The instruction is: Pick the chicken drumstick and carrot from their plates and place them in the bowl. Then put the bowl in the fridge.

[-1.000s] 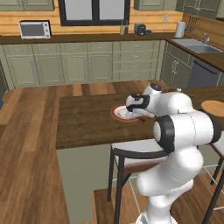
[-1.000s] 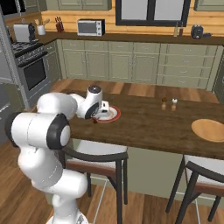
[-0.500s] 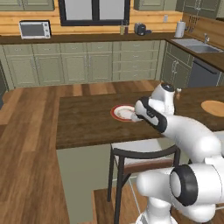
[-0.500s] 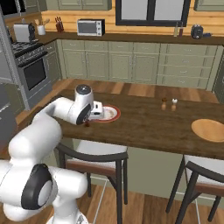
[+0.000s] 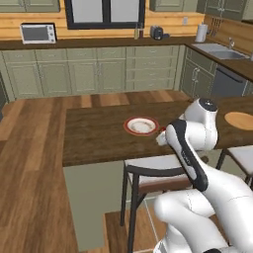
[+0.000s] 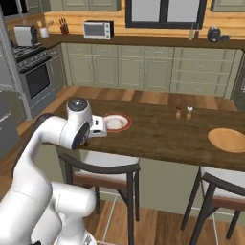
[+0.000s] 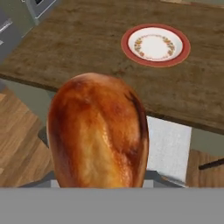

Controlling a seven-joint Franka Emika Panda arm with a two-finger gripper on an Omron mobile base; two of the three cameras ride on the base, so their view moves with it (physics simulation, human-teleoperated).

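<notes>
Dark wooden island counter (image 6: pixel 162 139) carries two plates: one white plate with a red rim (image 6: pixel 116 122) toward its left, bare on top, and one flat tan wooden plate (image 6: pixel 228 139) at its far right. Between them stand two small shakers (image 6: pixel 183 112). One chicken drumstick (image 7: pixel 98 131) looms in the hand view, held up off the counter's near edge above a stool seat (image 7: pixel 168 148); the gripper's jaws are hidden behind it, so their state cannot be told. No writing is legible
</notes>
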